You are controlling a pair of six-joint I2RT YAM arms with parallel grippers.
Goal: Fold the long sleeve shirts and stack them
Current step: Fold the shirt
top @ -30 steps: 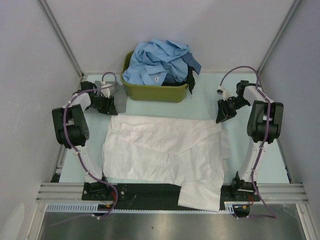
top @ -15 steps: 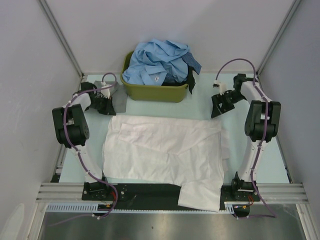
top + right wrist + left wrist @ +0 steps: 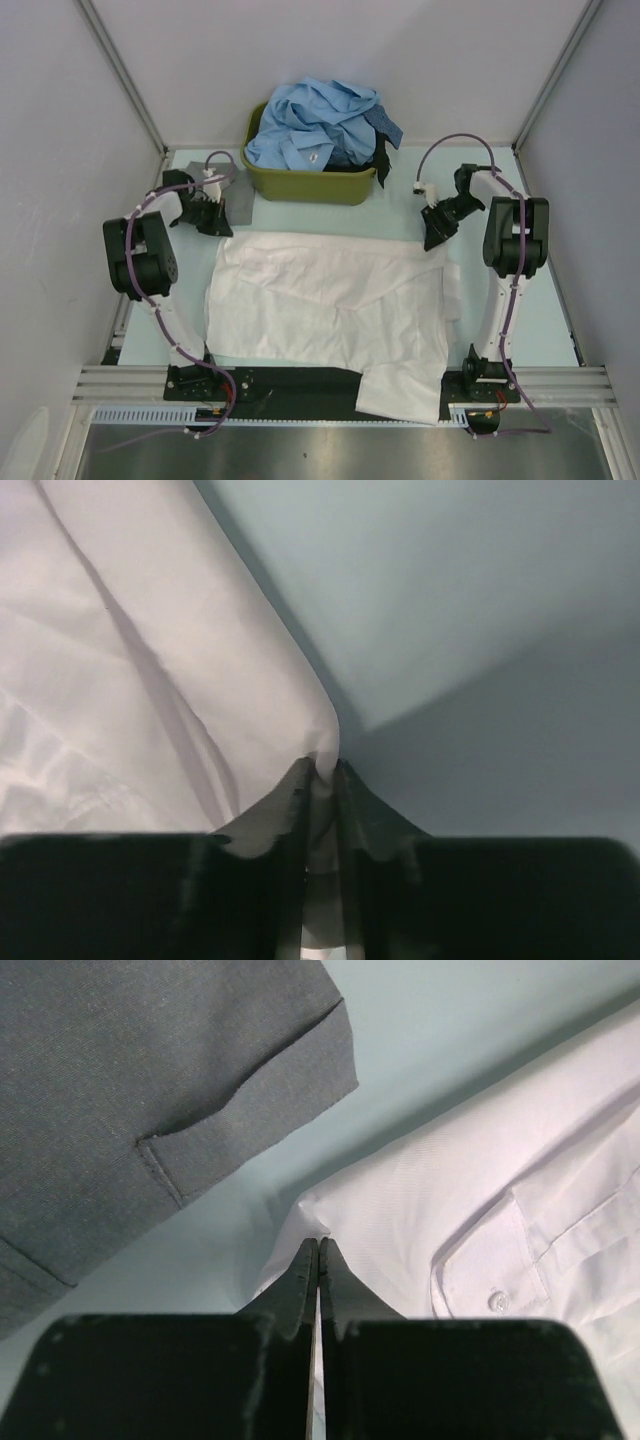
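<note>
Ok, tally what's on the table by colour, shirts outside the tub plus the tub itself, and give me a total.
White shirt: 1
Grey shirt: 1
Olive-green tub: 1
Total: 3
The heap of shirts inside the tub overlaps too much to count.

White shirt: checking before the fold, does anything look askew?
Yes. The white shirt lies crooked: its near right part extends past the table's near edge, over the black base plate.
</note>
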